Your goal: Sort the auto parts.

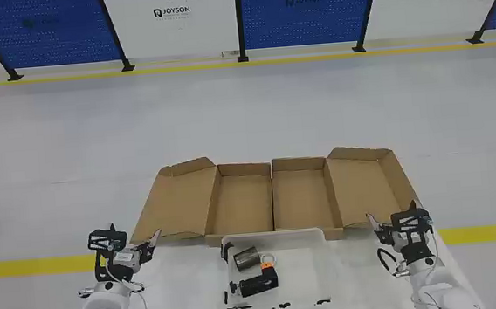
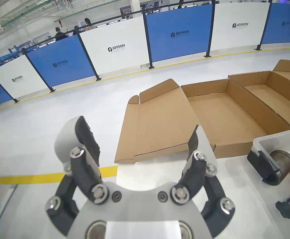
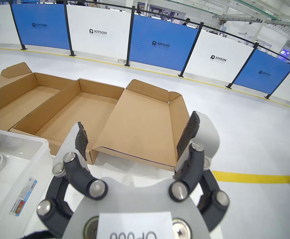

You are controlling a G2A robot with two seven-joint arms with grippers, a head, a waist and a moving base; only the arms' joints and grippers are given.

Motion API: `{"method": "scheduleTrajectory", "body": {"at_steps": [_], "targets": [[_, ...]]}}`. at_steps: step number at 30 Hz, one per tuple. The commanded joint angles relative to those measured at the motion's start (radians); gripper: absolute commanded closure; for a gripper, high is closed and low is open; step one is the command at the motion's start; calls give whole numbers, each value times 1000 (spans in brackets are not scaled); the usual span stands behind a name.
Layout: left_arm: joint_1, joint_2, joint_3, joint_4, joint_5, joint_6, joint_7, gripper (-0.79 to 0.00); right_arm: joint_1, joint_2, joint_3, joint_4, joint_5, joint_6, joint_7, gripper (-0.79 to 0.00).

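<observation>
A clear plastic bin (image 1: 305,268) stands at the table's front middle. Inside it lie a metal cylinder part (image 1: 247,259) and a black part (image 1: 258,284), with small dark pieces along its near wall. My left gripper (image 1: 146,247) hovers open and empty left of the bin. In the left wrist view its fingers (image 2: 87,135) are spread wide, with the bin's rim (image 2: 267,138) and the metal cylinder (image 2: 279,158) off to one side. My right gripper (image 1: 379,240) hangs open and empty right of the bin; the right wrist view shows that gripper (image 3: 136,135) beside the bin's corner (image 3: 27,139).
Two shallow cardboard boxes sit side by side behind the bin, the left box (image 1: 241,203) and the right box (image 1: 300,198), both empty, lids folded outward. The left lid (image 2: 156,122) and right lid (image 3: 140,126) slope toward the grippers. Bare table lies on either side of the bin.
</observation>
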Motion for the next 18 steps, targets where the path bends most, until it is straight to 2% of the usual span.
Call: {"method": "scheduleTrajectory", "body": {"at_steps": [1, 4, 7, 14, 18], "targets": [[0, 0, 0, 0, 0, 0, 0, -785, 0, 0, 0, 0, 0, 0, 0, -784], [0, 0, 0, 0, 0, 0, 0, -785, 4, -1, -1, -4, 13, -14, 0, -785], [0, 0, 0, 0, 0, 0, 0, -785, 24, 1, 0, -29, 31, -76, 29, -785], [0, 0, 0, 0, 0, 0, 0, -785, 120, 2, -64, -114, 25, -184, 184, -785], [0, 0, 0, 0, 0, 0, 0, -785, 219, 2, -142, -98, 38, -312, 327, -785]]}}
